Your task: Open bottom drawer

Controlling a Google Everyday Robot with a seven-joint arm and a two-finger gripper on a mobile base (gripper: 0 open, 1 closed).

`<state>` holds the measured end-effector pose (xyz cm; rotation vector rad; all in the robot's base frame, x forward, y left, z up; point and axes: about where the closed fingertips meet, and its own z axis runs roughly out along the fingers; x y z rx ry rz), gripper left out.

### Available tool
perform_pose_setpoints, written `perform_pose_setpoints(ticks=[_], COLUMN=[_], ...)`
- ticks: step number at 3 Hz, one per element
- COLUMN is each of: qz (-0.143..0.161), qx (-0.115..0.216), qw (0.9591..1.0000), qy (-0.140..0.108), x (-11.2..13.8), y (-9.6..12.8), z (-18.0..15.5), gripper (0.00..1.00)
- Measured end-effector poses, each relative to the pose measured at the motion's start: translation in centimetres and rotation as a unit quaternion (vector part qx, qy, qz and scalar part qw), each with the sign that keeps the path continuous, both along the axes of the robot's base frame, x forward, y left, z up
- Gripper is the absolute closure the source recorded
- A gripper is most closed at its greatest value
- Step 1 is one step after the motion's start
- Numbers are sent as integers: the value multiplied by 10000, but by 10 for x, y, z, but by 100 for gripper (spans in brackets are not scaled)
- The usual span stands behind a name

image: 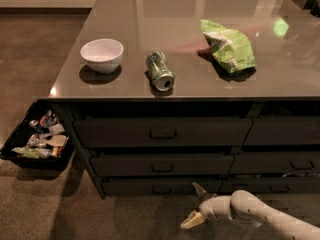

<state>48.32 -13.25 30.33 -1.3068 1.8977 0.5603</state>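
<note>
Bottom drawer point(130, 186) is seen apparently shut, lowest of the left stack. Its long front is laid left to right, up and left of the gripper point(196, 205). Its handle point(161, 189) is set left of the upper finger. The gripper is held spread wide and empty, low by the floor. A short leftward reach is judged to be required.
</note>
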Motion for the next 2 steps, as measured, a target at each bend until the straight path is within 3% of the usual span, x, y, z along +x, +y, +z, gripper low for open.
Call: perform_pose_setpoints(ticks=[1, 2], qz=[0, 139], qx=[0, 56], qw=[10000, 9999], qy=[0, -60], x=[0, 16], y=[0, 8], z=[0, -16], gripper=[0, 0])
